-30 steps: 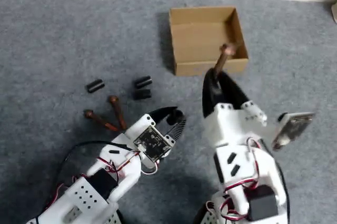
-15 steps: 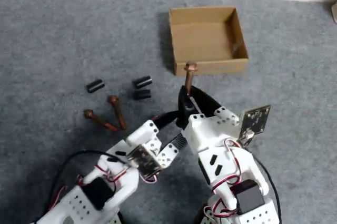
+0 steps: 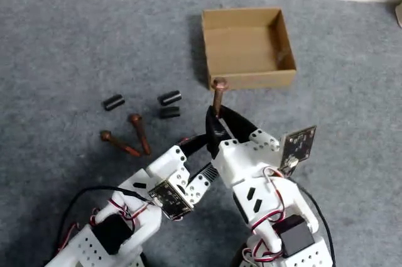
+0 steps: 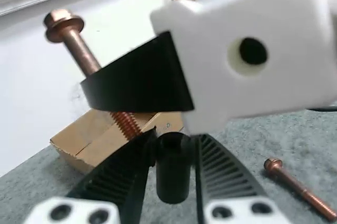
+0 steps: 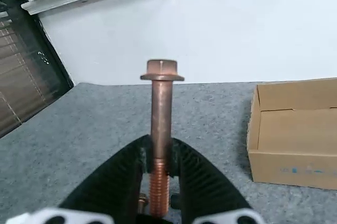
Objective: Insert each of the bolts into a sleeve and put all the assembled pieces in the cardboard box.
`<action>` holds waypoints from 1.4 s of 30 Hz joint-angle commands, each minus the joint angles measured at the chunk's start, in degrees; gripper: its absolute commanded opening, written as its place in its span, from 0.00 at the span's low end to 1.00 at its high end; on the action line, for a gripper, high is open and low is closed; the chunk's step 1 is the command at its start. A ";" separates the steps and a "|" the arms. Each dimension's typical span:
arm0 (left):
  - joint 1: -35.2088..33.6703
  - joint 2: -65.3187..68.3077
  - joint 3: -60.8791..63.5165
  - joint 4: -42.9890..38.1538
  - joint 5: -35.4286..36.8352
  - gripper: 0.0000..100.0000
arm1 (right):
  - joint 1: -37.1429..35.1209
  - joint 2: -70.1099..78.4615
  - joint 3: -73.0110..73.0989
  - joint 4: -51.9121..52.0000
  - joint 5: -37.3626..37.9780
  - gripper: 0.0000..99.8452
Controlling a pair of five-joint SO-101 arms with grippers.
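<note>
My right gripper (image 3: 215, 124) is shut on the threaded shank of a copper bolt (image 3: 218, 93), whose head points up towards the cardboard box (image 3: 251, 80). In the right wrist view the bolt (image 5: 160, 118) stands upright between the black fingers (image 5: 118, 187). Just below and beside it, my left gripper (image 4: 171, 182) is shut on a black sleeve (image 4: 174, 171), which stands upright. The bolt's threaded end (image 4: 126, 124) is close above and beside the sleeve's mouth. Two more bolts (image 3: 139, 132) (image 3: 119, 143) and three loose sleeves (image 3: 114, 102) (image 3: 170, 98) (image 3: 169, 112) lie on the grey carpet.
The box (image 5: 295, 134) is open-topped, and the part of its floor that shows is bare. A loose bolt (image 4: 297, 187) lies on the carpet beyond the left gripper. The two arms crowd together at the front centre. A white wall runs behind the carpet.
The right arm swung left and back from the box's front edge, carrying the bolt over to the left gripper. The left wrist rolled and moved in under it.
</note>
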 commanded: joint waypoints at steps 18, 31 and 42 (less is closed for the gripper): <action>-7.52 0.13 1.19 -3.34 10.29 0.00 | -1.19 -0.48 -3.91 -2.24 4.84 0.00; -8.13 0.31 1.19 -3.25 10.20 0.00 | -1.19 -0.13 -8.66 1.98 5.19 0.00; -9.36 0.22 1.19 -3.43 10.20 0.00 | -2.15 -0.22 -8.31 2.86 5.19 0.00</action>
